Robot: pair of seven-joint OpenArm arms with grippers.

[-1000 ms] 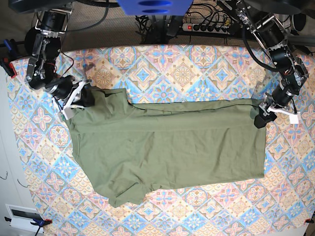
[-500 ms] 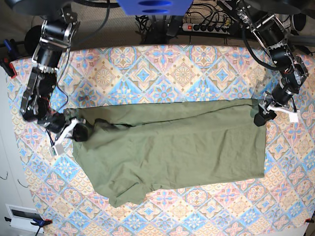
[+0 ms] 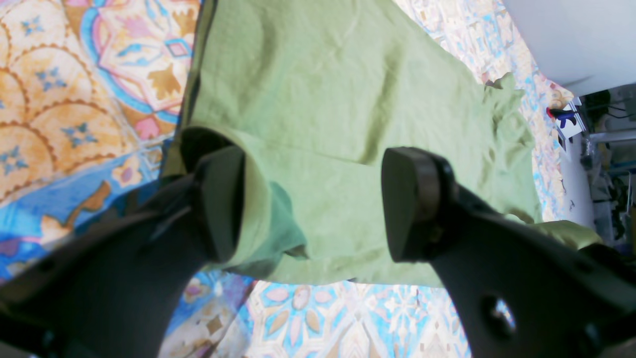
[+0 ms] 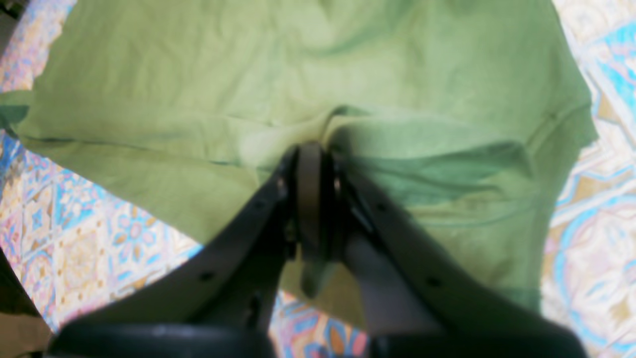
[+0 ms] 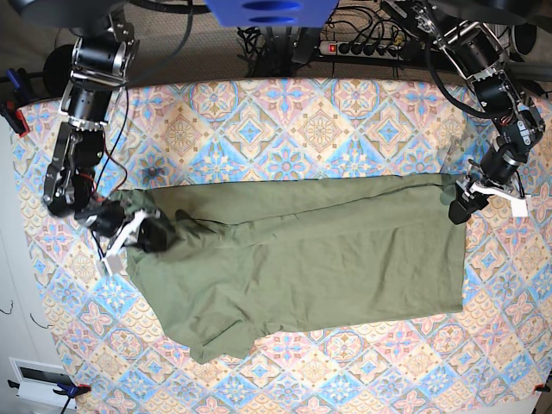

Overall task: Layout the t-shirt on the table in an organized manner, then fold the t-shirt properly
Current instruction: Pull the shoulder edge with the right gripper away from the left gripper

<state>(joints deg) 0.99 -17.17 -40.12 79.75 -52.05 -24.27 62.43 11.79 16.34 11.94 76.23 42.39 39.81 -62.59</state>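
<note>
The right hand (image 5: 138,233) has dragged the t-shirt (image 5: 302,250) nearer, pinching it in a bunched fold; the left hand (image 5: 461,207) gapes wide.

One t-shirt (image 5: 302,250), two claws (image 5: 142,233) (image 5: 460,207).

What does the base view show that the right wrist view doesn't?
Only the base view shows the whole t-shirt spread across the table, both arms, and the left gripper open at one corner. Only the right wrist view shows the right gripper shut on a bunched fold of fabric up close. Both show the green shirt lying on the patterned table.
</note>
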